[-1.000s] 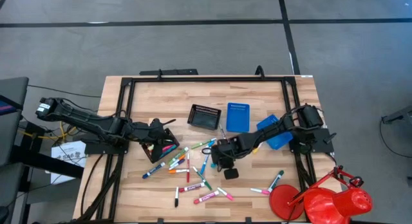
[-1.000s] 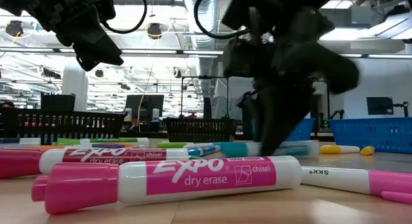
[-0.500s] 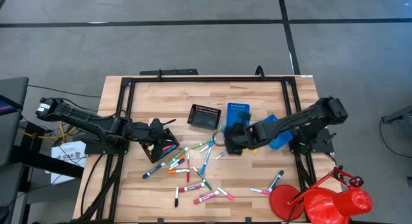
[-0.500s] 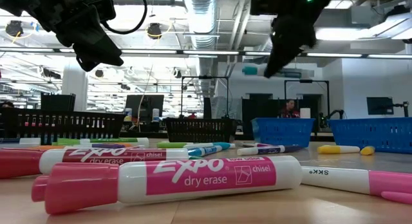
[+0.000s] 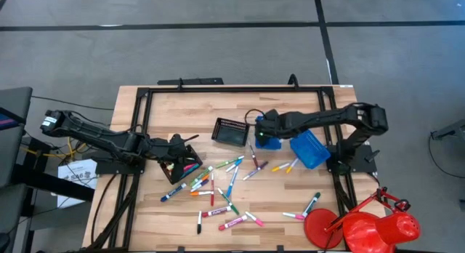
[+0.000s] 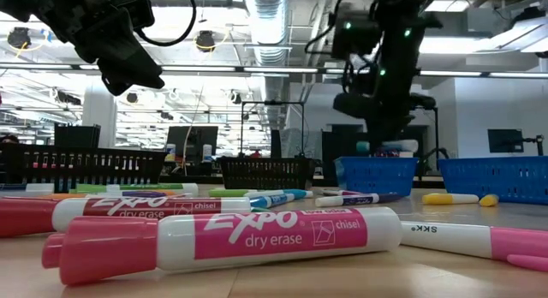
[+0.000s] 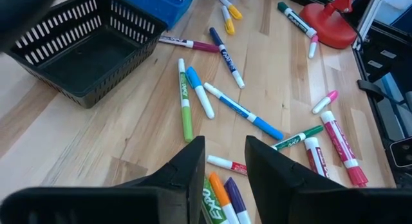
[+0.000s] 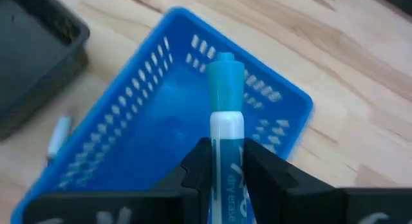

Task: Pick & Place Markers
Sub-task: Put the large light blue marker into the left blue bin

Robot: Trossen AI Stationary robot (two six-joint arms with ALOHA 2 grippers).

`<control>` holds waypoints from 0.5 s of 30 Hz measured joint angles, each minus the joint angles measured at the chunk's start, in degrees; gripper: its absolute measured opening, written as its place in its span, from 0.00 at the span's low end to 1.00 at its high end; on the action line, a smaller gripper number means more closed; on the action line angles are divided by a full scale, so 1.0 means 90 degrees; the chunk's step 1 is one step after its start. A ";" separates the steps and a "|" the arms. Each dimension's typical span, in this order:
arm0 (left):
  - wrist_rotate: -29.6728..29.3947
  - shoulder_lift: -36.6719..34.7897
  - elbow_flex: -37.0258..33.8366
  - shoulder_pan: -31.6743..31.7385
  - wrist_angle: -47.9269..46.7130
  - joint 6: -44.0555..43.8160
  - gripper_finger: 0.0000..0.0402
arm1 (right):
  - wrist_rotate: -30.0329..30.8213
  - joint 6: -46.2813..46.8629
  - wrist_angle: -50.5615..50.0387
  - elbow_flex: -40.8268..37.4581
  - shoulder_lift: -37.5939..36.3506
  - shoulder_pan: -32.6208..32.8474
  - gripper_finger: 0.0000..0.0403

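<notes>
Many markers [image 5: 218, 187] lie scattered on the wooden table [image 5: 160, 107]; in the low view a pink one [image 6: 223, 238] lies nearest. My right gripper [image 5: 260, 131] hangs over a blue mesh tray [image 8: 148, 121], shut on a teal-capped white marker [image 6: 385, 148]. My left gripper [image 7: 225, 159] is open and raised at the table's left, above a black mesh tray of markers, touching nothing. My right gripper pinches the marker's white barrel [image 8: 226, 137] between its two fingers, just behind the teal cap [image 8: 225, 79]. The fingers slant steeply down from above and lie across the marker. The marker is about level and lifted clear, above the blue tray.
A second blue tray [image 5: 309, 150] lies to the right of the first. One black mesh tray [image 5: 231, 131] stands left of it, and another [image 6: 81, 167] with pink markers stands under the left arm. A red object [image 5: 363, 224] fills the near right corner.
My right gripper has risen from the marker heap with the teal-capped marker and gone toward the table's far edge, rolling its wrist, until it came over the blue tray. The marker is lifted clear of the table.
</notes>
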 joint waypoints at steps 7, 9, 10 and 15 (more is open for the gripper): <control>0.0001 0.0086 -0.0010 0.0000 0.0079 -0.0001 0.26 | -0.0162 -0.0357 0.0671 0.0011 0.0212 -0.0264 0.17; 0.0000 0.0094 -0.0046 0.0000 0.0105 -0.0002 0.26 | -0.0436 -0.0374 0.0636 0.0010 0.0239 -0.0261 0.17; 0.0000 0.0119 -0.0052 0.0000 0.0147 -0.0002 0.26 | -0.0505 -0.0388 0.0636 0.0010 0.0240 -0.0261 0.18; 0.0000 0.0121 -0.0154 0.0000 0.0186 -0.0019 0.26 | -0.0525 -0.0409 0.0559 0.0010 0.0238 -0.0182 0.24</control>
